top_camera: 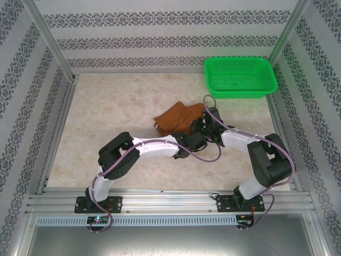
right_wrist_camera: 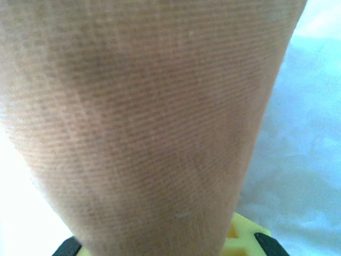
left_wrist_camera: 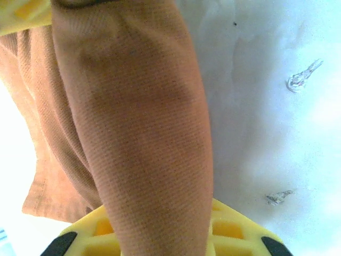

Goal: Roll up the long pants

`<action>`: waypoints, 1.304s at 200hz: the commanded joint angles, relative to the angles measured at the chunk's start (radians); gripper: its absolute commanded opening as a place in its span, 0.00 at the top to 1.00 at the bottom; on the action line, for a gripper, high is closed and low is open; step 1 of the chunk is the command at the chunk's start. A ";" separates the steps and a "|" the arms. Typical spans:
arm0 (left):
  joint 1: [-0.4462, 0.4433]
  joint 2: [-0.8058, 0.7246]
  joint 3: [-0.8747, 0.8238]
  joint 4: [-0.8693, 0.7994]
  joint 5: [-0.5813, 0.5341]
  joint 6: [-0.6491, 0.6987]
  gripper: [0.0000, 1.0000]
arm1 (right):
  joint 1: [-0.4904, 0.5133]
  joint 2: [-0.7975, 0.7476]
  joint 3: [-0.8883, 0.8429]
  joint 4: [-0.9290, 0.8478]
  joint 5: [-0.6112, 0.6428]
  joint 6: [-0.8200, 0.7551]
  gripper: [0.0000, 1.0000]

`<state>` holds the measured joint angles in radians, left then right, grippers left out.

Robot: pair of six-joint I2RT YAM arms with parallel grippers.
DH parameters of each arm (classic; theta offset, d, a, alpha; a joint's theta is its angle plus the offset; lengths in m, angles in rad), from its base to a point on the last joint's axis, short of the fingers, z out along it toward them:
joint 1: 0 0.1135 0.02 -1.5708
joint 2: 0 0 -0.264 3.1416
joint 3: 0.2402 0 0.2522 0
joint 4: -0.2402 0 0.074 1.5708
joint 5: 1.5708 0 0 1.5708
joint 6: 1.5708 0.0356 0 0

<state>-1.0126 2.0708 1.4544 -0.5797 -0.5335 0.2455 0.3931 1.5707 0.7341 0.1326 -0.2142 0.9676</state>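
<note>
Top external view: the green basket (top_camera: 241, 77) sits at the far right corner of the tabletop (top_camera: 117, 112), and the long pants (top_camera: 173, 118) are outside it, bunched in a rust-brown heap to the basket's left and nearer the arm bases. All 2 arms reach in to the heap's edge on the side away from the basket. The left end effector (top_camera: 196, 137) is at that near edge, and the right end effector (top_camera: 203, 124) is just beside it, a touch closer to the basket. On the left wrist camera, a thick fold of brown cloth runs across the yellow finger (left_wrist_camera: 234, 232), so that one is pinching the pants. On the right wrist camera, cloth drapes over the yellow finger (right_wrist_camera: 248, 240), pressed together on the pants too.
</note>
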 commanded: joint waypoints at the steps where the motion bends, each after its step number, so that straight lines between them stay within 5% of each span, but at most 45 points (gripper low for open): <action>1: 0.209 0.104 -0.034 -0.085 0.259 -0.150 1.00 | 0.037 -0.057 -0.064 -0.149 -0.159 -0.063 1.00; 13: 0.206 0.063 -0.027 -0.126 0.413 -0.169 1.00 | 0.016 -0.064 -0.052 -0.175 -0.159 -0.078 0.98; 32: 0.202 -0.013 -0.011 -0.178 0.678 -0.214 1.00 | -0.040 -0.099 -0.011 -0.222 -0.160 -0.121 0.47; 62: 0.241 -0.129 -0.043 -0.171 0.986 -0.279 1.00 | -0.151 -0.233 0.029 -0.216 -0.201 -0.149 0.25; 69: 0.257 -0.149 -0.057 -0.156 1.060 -0.289 1.00 | -0.163 -0.264 0.049 -0.238 -0.196 -0.162 0.08; 108: 0.361 -0.200 -0.114 -0.035 1.488 -0.407 1.00 | -0.174 -0.305 0.149 -0.383 -0.232 -0.224 0.03; 130: 0.415 -0.236 -0.201 0.175 1.677 -0.594 1.00 | -0.175 -0.303 0.128 -0.384 -0.264 -0.216 0.02; 189: 0.553 -0.232 -0.443 0.388 1.677 -0.856 1.00 | -0.131 -0.249 0.118 -0.457 -0.277 -0.234 0.03; 223: 0.589 -0.171 -0.542 0.413 1.603 -0.860 1.00 | -0.028 -0.126 0.169 -0.465 -0.258 -0.240 0.02; 261: 0.578 -0.189 -0.493 0.248 1.481 -0.736 1.00 | 0.082 0.036 0.222 -0.436 -0.224 -0.223 0.02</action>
<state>-0.4431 1.8442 0.9848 -0.1276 1.1378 -0.4706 0.4343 1.5368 0.9188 -0.3180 -0.4553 0.7513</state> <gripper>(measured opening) 0.241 0.977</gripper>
